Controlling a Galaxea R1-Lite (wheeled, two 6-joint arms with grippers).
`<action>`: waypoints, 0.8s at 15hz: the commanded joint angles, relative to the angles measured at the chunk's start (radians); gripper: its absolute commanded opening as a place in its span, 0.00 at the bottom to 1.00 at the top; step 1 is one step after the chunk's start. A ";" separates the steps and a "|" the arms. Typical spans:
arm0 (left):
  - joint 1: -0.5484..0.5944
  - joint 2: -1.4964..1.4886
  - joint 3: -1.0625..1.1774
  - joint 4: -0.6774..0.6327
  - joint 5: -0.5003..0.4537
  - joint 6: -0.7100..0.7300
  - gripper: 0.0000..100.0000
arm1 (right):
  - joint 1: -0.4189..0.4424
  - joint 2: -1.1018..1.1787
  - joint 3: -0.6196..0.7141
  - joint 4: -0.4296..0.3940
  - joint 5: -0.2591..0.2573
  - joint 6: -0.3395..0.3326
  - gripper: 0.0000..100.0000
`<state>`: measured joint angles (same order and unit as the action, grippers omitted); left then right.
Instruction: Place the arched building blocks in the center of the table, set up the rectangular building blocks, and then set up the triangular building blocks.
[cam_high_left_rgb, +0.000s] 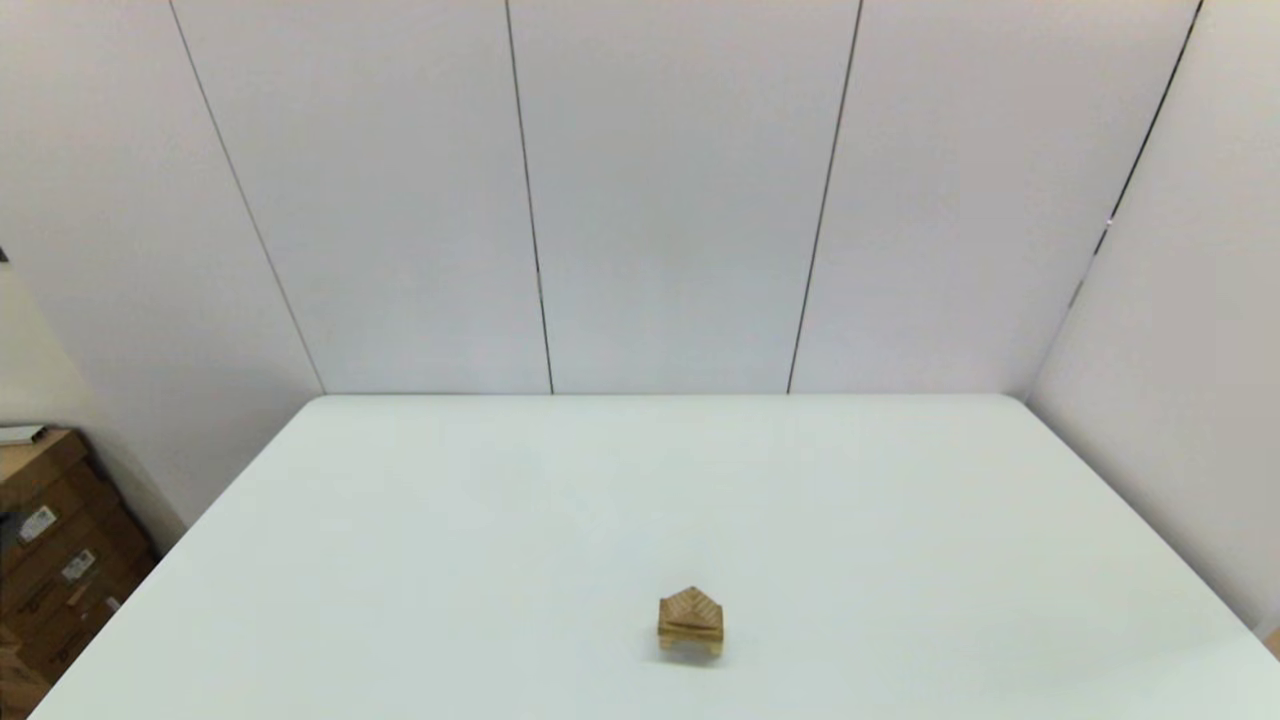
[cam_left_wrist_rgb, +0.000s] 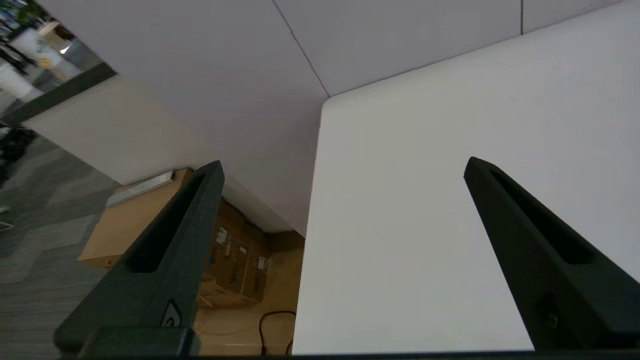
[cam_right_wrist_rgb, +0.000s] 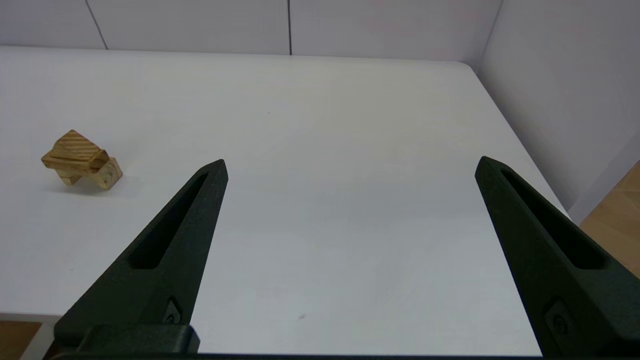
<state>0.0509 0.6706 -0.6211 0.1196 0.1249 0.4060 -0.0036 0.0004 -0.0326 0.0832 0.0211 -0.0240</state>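
Wooden stack looks built: triangular block (cam_high_left_rgb: 690, 605) on rectangular slab (cam_high_left_rgb: 690, 627) on arched block (cam_high_left_rgb: 690, 643), near the middle of the table (cam_high_left_rgb: 500, 520), toward the robot's side.
Judging from that, all three steps read as done; nothing obvious left. Left pincer (cam_left_wrist_rgb: 342, 172) moving above the table's left edge, jaws wide, empty. Right pincer (cam_right_wrist_rgb: 350, 170) hangs over the table's right part, well apart from the stack, jaws wide, empty.

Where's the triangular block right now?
In the head view, the triangular block tops the stack near the table's near-centre, resting on the rectangular slab over the arched block.
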 joint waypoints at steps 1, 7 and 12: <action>0.020 -0.279 0.155 -0.012 -0.002 0.004 1.00 | -0.001 -0.002 0.000 0.001 0.000 -0.001 1.00; -0.057 -0.502 0.314 -0.011 -0.007 0.004 1.00 | 0.001 -0.002 0.000 0.001 0.000 -0.001 1.00; -0.055 -0.661 0.371 0.006 -0.083 -0.044 1.00 | -0.001 -0.002 0.000 0.001 0.000 -0.001 1.00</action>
<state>-0.0032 0.0974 -0.2660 0.1157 0.0600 0.3847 -0.0036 0.0004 -0.0321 0.0836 0.0211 -0.0240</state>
